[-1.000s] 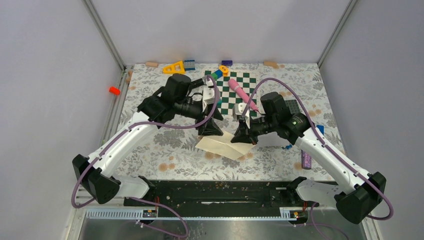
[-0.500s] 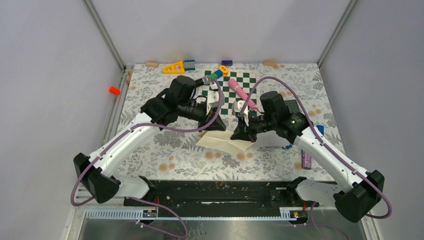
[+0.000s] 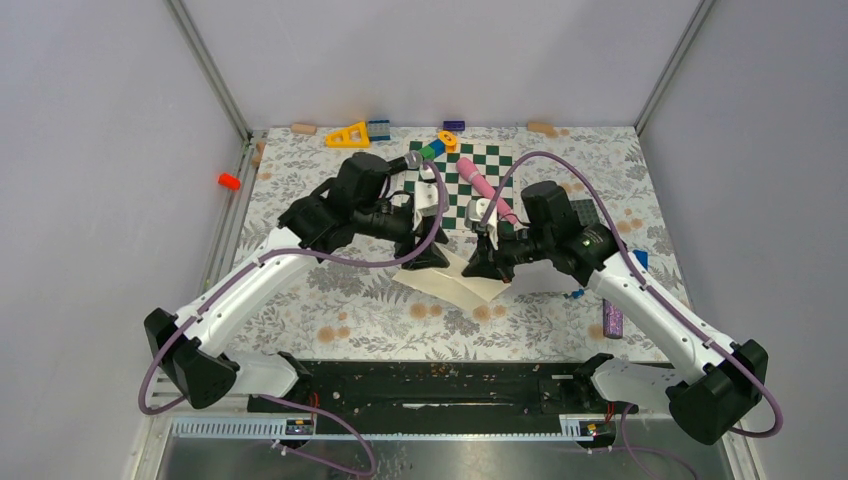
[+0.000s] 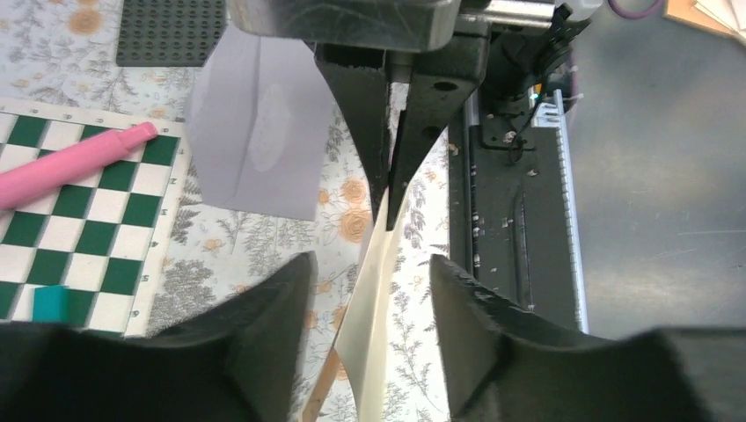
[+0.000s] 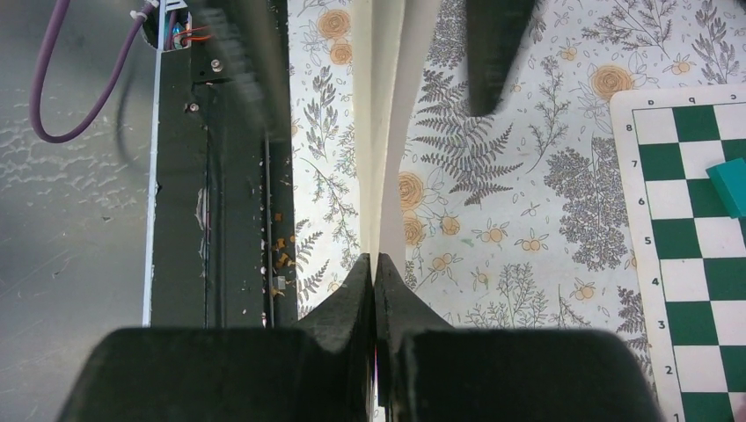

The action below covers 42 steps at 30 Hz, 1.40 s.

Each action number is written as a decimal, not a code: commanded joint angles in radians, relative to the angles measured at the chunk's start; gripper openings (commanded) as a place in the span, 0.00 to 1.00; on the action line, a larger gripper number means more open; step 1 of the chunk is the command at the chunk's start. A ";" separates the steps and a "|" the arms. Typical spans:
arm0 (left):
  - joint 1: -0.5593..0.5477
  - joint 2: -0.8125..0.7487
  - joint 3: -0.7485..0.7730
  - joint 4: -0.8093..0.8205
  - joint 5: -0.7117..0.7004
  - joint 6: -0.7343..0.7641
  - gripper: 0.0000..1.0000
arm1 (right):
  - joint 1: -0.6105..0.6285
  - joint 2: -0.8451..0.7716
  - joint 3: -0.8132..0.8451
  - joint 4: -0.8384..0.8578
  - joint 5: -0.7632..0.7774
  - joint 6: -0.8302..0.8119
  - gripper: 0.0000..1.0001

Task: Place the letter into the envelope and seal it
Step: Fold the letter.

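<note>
while the right hand (image 5: 376,261) pinches the cream letter (image 5: 387,132), the left hand (image 4: 369,258) stands open around it.

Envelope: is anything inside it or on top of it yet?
Nothing shows on the envelope's visible face. The letter is outside it, held off the table and pinched in the right tool. The envelope's interior is covered by its own paper, so it cannot be checked.

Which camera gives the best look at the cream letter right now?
Top external: the letter shows its broad cream face there, only its upper edge covered by the arms. Both wrist views catch it edge-on: the left wrist as a narrow strip running up into the right gripper, the right wrist as a thin band.
</note>
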 commanded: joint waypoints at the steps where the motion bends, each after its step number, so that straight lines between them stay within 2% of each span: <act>1: -0.004 -0.045 -0.009 0.031 -0.044 0.035 0.42 | -0.013 -0.017 0.000 0.024 -0.011 0.008 0.00; 4: -0.004 -0.042 -0.016 0.031 -0.057 0.042 0.25 | -0.019 -0.027 -0.001 0.024 -0.020 0.009 0.00; 5: -0.003 -0.042 -0.017 0.031 -0.061 0.045 0.10 | -0.021 -0.030 -0.002 0.024 -0.022 0.010 0.00; 6: -0.004 -0.041 -0.019 0.032 -0.063 0.045 0.00 | -0.022 -0.034 -0.002 0.024 -0.025 0.010 0.00; 8: -0.004 -0.042 -0.020 0.034 -0.065 0.046 0.00 | -0.026 -0.040 -0.002 0.025 -0.031 0.011 0.00; 9: -0.004 -0.043 -0.020 0.034 -0.064 0.046 0.05 | -0.029 -0.042 -0.003 0.025 -0.034 0.012 0.00; 10: -0.003 -0.044 -0.020 0.034 -0.063 0.047 0.23 | -0.030 -0.045 -0.003 0.024 -0.036 0.012 0.00; 11: -0.003 -0.046 -0.021 0.032 -0.062 0.051 0.48 | -0.032 -0.048 -0.004 0.024 -0.039 0.011 0.00; 15: -0.004 -0.055 -0.022 0.020 -0.067 0.066 0.69 | -0.037 -0.056 -0.009 0.024 -0.045 0.004 0.00; 18: -0.002 -0.058 -0.025 0.015 -0.076 0.076 0.72 | -0.040 -0.067 -0.013 0.024 -0.052 0.000 0.00; 27: -0.002 -0.051 -0.028 -0.003 -0.061 0.097 0.43 | -0.058 -0.095 -0.019 0.026 -0.088 -0.003 0.00; 34: -0.002 -0.060 -0.037 -0.004 -0.045 0.099 0.02 | -0.062 -0.095 -0.015 0.028 -0.084 0.003 0.00; 38: -0.002 -0.061 -0.038 -0.004 -0.030 0.097 0.00 | -0.063 -0.095 -0.026 0.058 -0.074 0.021 0.06; 42: -0.002 -0.061 -0.039 -0.004 -0.019 0.094 0.00 | -0.063 -0.090 -0.025 0.060 -0.074 0.025 0.08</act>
